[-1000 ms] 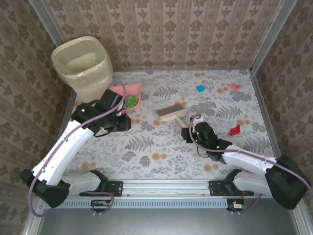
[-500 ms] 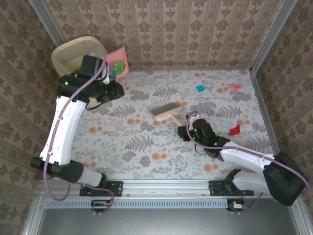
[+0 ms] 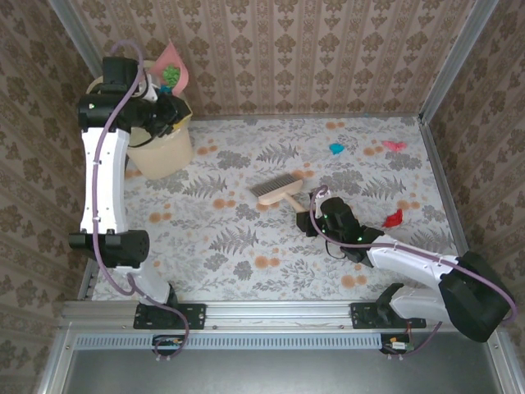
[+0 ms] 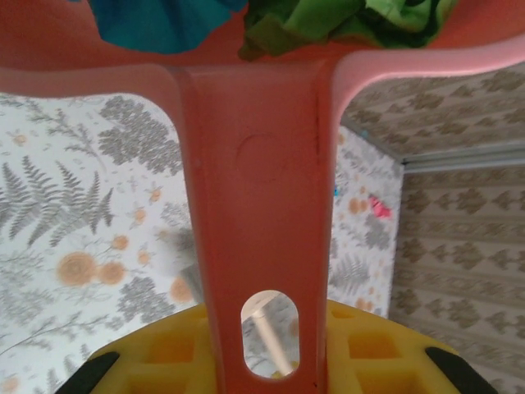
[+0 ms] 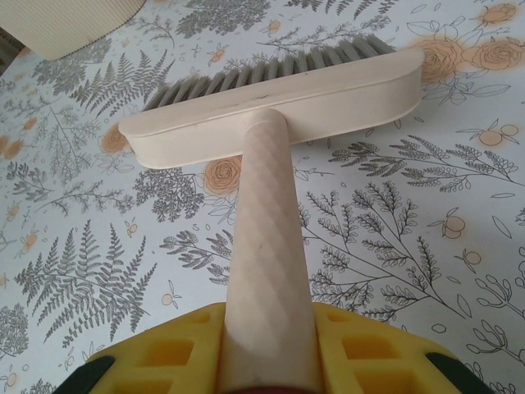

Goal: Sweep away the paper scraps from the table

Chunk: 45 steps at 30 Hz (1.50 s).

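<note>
**Red scrap (image 3: pixel 394 218) lay to the right of the brush-holding arm**

Nearest the front, the right gripper (image 3: pixel 315 215) was clamped on the handle of the brush (image 3: pixel 277 189). The handle ran away toward the far left, with the bristles on the table (image 3: pixel 238 254). The red scrap sat to that gripper's right, and a blue scrap (image 3: pixel 336 148) and a pink scrap (image 3: pixel 394 145) lay farther back. The right arm was judged the nearer to all three. At the far left, the left gripper (image 4: pixel 264 365) was closed on the pink dustpan (image 3: pixel 175 59). It held green and blue scraps (image 4: pixel 344 18) raised by the bin (image 3: pixel 160 148).
</note>
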Available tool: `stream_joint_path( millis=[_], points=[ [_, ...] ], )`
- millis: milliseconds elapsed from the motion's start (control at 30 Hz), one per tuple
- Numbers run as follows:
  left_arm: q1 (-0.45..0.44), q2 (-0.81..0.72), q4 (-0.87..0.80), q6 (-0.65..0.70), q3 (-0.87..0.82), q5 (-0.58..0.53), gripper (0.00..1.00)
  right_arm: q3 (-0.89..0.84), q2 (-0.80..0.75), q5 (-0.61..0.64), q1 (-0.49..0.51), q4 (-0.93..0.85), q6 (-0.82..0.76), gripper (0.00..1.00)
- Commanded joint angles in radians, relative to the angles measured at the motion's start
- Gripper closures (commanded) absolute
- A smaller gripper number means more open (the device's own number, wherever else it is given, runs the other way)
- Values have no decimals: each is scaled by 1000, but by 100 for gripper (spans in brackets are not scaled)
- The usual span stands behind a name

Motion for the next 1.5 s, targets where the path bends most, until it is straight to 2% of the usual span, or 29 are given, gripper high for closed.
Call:
stream_joint_path(
  millis=[0,100,300,633,900,1233,1467],
  points=[
    [48,19,154,-124,19,138,100,40,2,-11,6,16,-24,100],
    [88,23,323,-234,-30,240,100,42,3,-9,6,14,-26,100],
    [151,25,621,-465,-176,324,100,45,10,-5,7,12,-32,100],
    [209,5,1098,-757,-447,354,100,46,14,3,7,7,-39,100],
    [228,10,1480,-1000,-634,328,100,51,26,4,7,6,-42,100],
    [225,-2,1798,-1151,-771,280,100,54,34,10,7,5,-47,100],
    [225,-2,1857,-1186,-796,263,100,54,32,18,9,-1,-52,100]
  ],
)
